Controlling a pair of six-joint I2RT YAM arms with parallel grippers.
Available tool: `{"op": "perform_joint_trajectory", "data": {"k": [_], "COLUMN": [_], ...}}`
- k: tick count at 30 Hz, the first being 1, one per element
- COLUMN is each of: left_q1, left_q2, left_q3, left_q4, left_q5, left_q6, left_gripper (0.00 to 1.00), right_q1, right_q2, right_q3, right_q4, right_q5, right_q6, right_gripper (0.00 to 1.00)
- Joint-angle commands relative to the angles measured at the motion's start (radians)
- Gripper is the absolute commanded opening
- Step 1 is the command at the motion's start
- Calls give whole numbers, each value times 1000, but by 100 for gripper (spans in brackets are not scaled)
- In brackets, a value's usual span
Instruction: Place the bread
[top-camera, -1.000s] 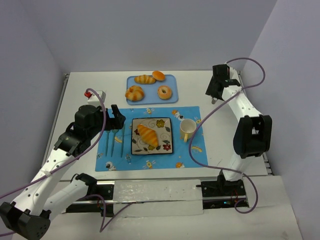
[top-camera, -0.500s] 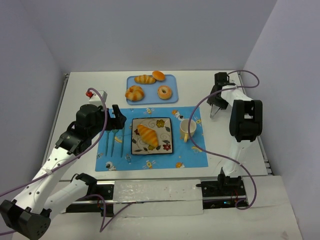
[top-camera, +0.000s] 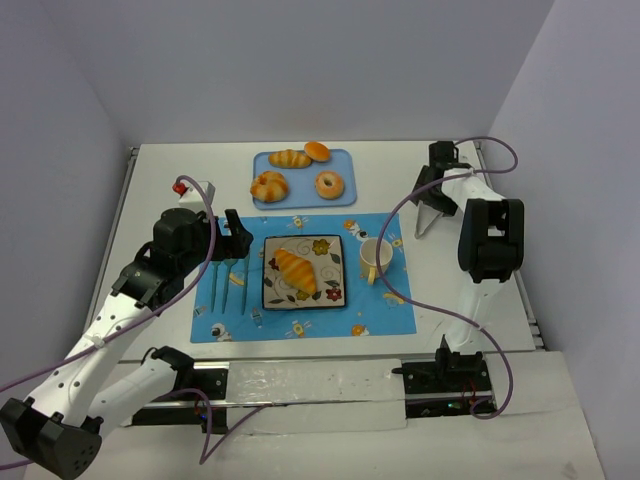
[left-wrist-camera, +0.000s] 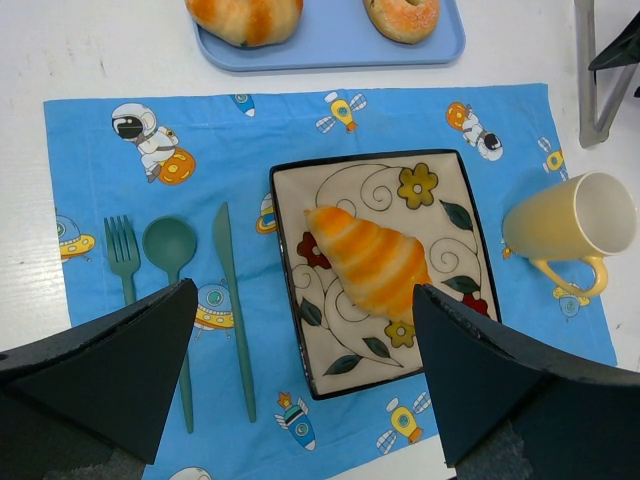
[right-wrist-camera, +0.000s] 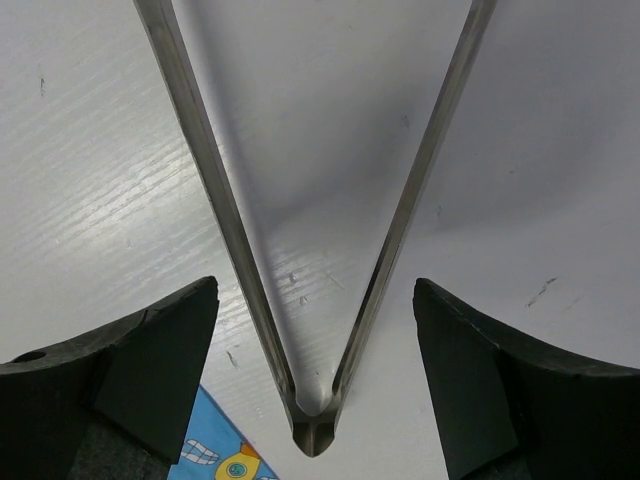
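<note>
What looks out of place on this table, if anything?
Nothing is spilled or broken. The only stray item is the metal tongs, lying on the table right of the placemat, under the open right gripper. The bread sits diagonally on the plate, inside its rim.

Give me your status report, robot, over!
Left gripper open above the placemat. Right gripper open, tongs between the jaws, not gripped. Bread lying on the square plate. Mug beside the plate, apart; nothing blocking.
</note>
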Motion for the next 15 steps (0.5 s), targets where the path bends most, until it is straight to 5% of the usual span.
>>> {"op": "perform_joint_trajectory", "data": {"k": [1,10,15], "left_q1": [4,6,6], "left_q2": [-3,-1,0], "left_q3": [-1,0,0], "left_q4": [27,26,24], "left_q5": [3,-3,-11], "left_q6": [9,8,9], "left_gripper": [99,99,99], "right_q1": [2,87,204], "right_q2": [-56,-367,-592], "right_q3": [8,-58,-129], "right_q4": [14,31,63], "right_q5": [17,39,-94], "right_q6": [3,-6,-7], "right_gripper": [86,86,98]}}
